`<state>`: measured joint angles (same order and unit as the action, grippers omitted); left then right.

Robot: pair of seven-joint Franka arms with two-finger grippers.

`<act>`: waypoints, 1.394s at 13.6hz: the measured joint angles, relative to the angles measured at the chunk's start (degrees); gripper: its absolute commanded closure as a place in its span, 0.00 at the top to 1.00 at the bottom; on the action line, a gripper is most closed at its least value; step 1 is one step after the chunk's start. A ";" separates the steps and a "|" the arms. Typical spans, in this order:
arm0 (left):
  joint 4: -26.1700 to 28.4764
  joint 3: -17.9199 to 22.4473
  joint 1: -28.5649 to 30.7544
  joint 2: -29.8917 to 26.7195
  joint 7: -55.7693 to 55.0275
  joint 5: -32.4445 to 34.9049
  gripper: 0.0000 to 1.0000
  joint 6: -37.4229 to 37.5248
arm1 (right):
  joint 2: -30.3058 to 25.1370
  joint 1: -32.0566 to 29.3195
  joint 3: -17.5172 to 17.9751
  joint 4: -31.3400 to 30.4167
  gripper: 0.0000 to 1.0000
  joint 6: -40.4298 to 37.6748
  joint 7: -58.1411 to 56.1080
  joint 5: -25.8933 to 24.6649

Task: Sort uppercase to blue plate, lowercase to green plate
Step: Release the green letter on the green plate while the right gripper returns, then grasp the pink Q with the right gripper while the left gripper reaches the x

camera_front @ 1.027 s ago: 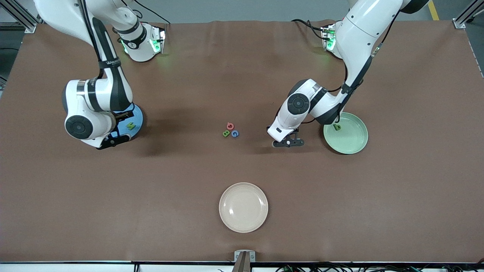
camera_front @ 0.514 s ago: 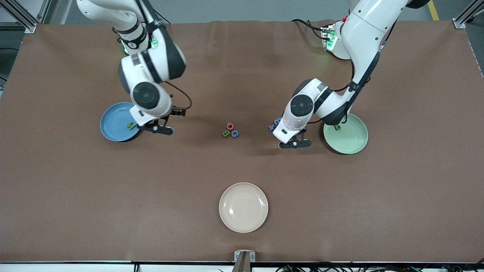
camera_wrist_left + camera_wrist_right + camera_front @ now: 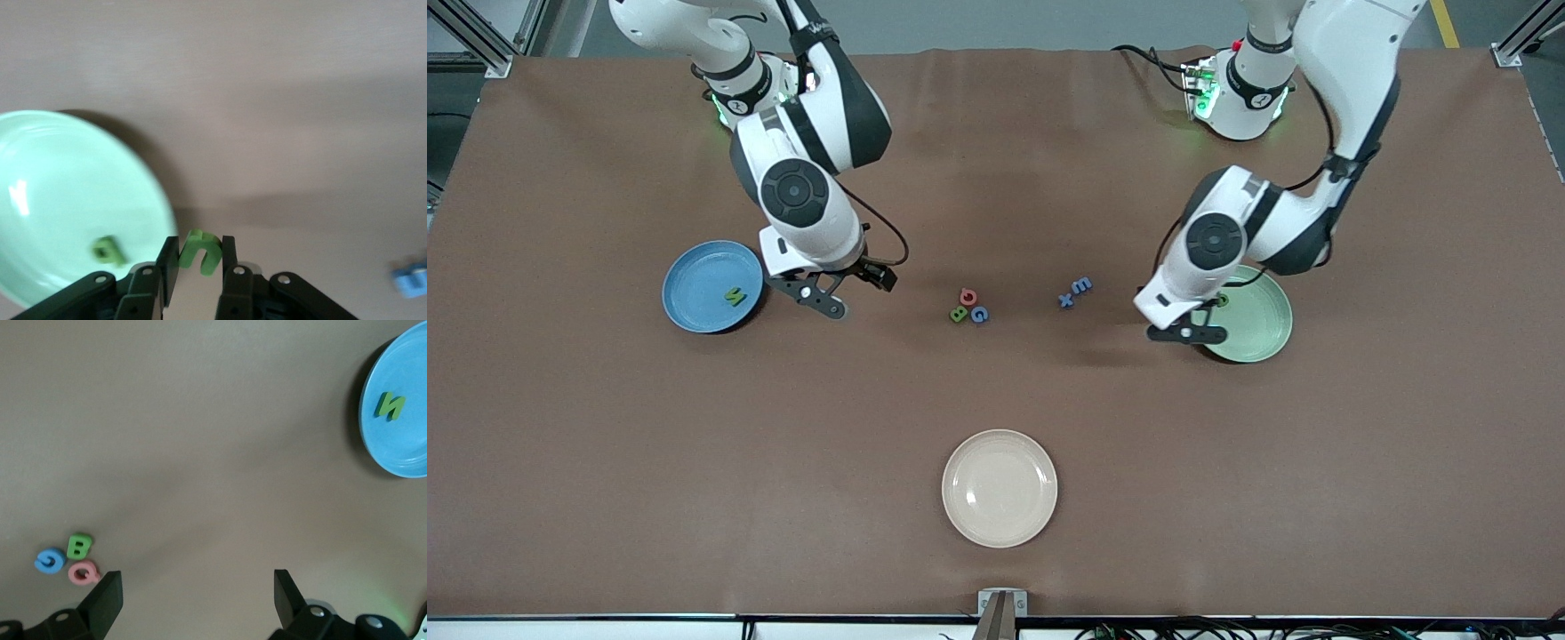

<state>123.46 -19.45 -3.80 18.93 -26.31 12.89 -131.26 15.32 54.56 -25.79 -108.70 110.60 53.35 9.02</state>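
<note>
A: Why is the left gripper (image 3: 194,275) at the pale green plate's (image 3: 1267,324) rim?
B: Its jaws clench the green foam letter u (image 3: 199,250), seemingly for dropping there.
A: And the right gripper (image 3: 193,597)?
B: Jaws released, over bare desk (image 3: 694,444) between the blue plate (image 3: 694,276) and the capitals (image 3: 968,307).

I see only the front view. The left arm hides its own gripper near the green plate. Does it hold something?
Observer: Yes. In the left wrist view the left gripper is shut on a green u, at the edge of the green plate.
Operator: Is any letter already in that plate?
Observer: One green b lies in it.
Operator: And the right gripper, holding anything?
Observer: No. The right wrist view shows the right gripper open and empty over bare table, between the blue plate and the group of G, B and Q.
</note>
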 measured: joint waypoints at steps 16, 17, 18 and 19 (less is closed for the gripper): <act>12.20 -0.03 14.57 -3.98 17.35 0.02 0.17 -11.46 | 14.29 11.82 3.00 -0.06 1.00 24.59 7.21 2.06; 12.46 -0.04 14.59 -3.84 17.35 0.02 0.20 -11.71 | 15.53 11.82 3.73 -0.06 1.00 26.54 5.43 2.20; 12.62 -0.04 14.72 -3.78 17.35 0.02 0.31 -11.84 | 16.95 11.82 4.47 -0.02 1.00 27.75 3.52 2.24; 12.71 -0.04 14.94 -3.78 17.36 0.02 0.58 -11.94 | 18.25 11.83 5.04 0.02 1.00 28.44 1.25 2.26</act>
<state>136.17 -19.48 11.14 15.16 -8.95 12.91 -143.21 33.57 66.39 -20.76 -108.68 139.03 54.60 11.28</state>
